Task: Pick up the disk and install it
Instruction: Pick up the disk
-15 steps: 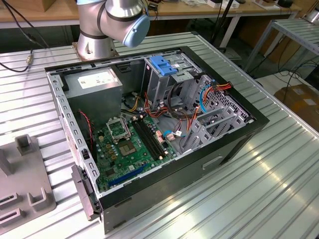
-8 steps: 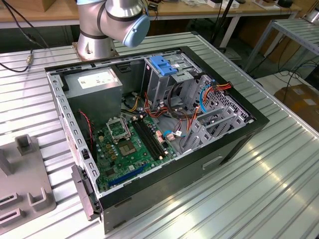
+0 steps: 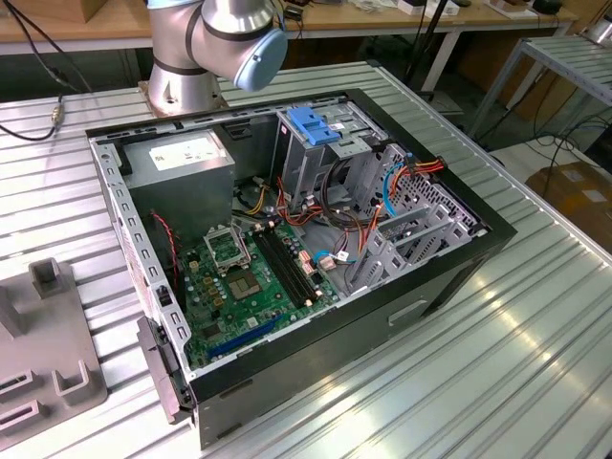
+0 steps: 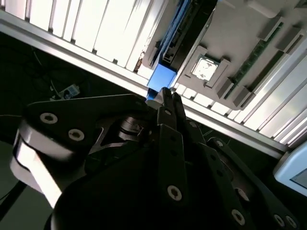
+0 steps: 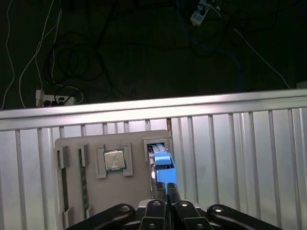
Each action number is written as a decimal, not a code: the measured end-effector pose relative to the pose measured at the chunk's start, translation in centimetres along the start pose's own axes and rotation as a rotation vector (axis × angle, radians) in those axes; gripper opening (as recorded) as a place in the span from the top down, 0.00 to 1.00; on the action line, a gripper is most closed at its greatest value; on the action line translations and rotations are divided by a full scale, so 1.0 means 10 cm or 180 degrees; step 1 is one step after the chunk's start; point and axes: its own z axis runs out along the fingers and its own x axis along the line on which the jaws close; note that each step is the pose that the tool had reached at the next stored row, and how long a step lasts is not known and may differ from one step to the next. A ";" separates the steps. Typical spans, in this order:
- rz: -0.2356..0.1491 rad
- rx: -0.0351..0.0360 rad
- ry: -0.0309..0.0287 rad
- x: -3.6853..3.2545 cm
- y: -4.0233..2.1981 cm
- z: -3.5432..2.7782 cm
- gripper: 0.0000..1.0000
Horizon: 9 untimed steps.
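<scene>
The blue-framed disk stands on edge in the grey holder near the table's edge. The gripper is clenched empty beside it.

1 disk (blue frame), 1 CPU, 1 PC case, 1 tray.

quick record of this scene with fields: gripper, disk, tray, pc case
gripper: right at the disk's blue carrier; grasp unclear
disk: sits in a slot of the grey tray
grey tray: on the slatted table; also holds a processor chip and a memory stick
computer case: open, motherboard exposed
blue bracket: atop the drive cage
</scene>
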 end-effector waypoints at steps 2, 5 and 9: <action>0.0000 0.0001 0.0000 -0.018 0.000 0.051 0.71; 0.0000 0.0002 0.0000 -0.017 -0.001 0.110 0.58; -0.0002 0.0002 0.0000 -0.014 -0.005 0.246 0.40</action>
